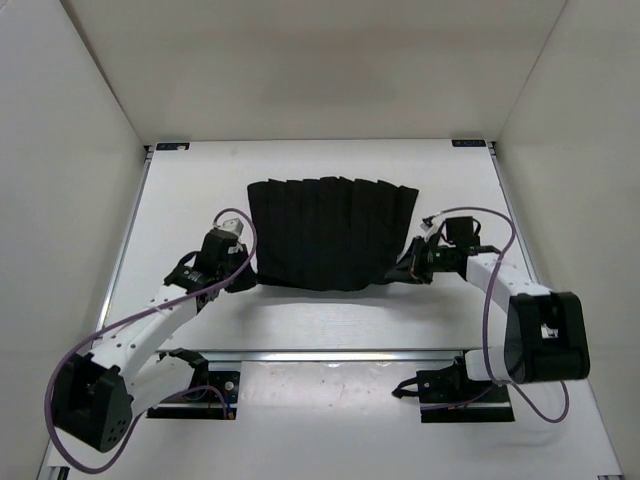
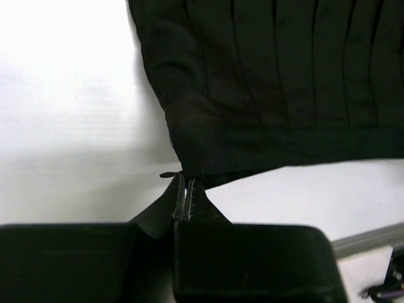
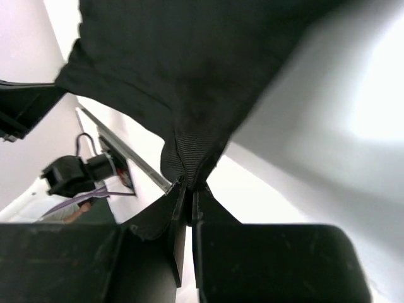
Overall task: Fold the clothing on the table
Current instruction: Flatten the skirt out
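Black fingers of the left claw [image 2: 186, 189] fill the bottom of the left wrist view. They are pressed fully together, with a thin fold of dark cloth nipped between their tips. That fold is the near left corner of the clothing [image 2: 271, 82], where a twill band runs along the edge and the pleats climb away above it.

On the other wrist view the right claw [image 3: 187, 189] is likewise clamped tight. It has the near right corner in its grip, and the ribbed band is bunched into a narrow neck just above the tips. From there the cloth spreads upward and away from the claw.

From above, the garment lies spread across the middle of the white bench [image 1: 330, 320]. Its pleats run from front to back, and its far edge is wider than its near one. The two claws hold opposite ends of the near edge, which curves between them. The held corners are off the surface.

A metal rail [image 1: 340, 354] crosses the bench between the garment and the arm bases. A purple cable [image 1: 47, 410] loops along each arm. Small dark tags [image 1: 172, 146] sit at the far corners, and their writing is too small to read. White walls [image 1: 320, 60] close in three sides.
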`<control>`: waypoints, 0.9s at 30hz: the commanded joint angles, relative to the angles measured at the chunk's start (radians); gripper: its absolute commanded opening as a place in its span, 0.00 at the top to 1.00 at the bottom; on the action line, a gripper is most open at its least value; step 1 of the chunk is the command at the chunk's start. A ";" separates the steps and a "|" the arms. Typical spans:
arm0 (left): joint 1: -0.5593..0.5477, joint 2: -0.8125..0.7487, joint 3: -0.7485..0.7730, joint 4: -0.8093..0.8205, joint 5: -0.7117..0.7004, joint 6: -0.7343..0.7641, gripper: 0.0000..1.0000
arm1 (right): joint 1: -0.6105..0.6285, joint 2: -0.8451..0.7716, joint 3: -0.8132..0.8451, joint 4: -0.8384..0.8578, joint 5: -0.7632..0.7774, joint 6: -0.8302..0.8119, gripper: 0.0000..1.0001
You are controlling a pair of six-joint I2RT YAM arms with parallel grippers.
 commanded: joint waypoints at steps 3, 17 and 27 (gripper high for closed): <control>0.007 -0.122 -0.125 0.008 0.147 -0.049 0.67 | -0.030 -0.113 -0.173 0.020 0.050 -0.001 1.00; 0.029 -0.326 -0.421 0.198 0.243 -0.299 0.54 | -0.001 -0.087 -0.222 0.075 0.044 -0.016 1.00; 0.092 -0.490 -0.586 0.301 0.194 -0.441 0.53 | 0.001 -0.073 -0.229 0.069 0.027 -0.031 1.00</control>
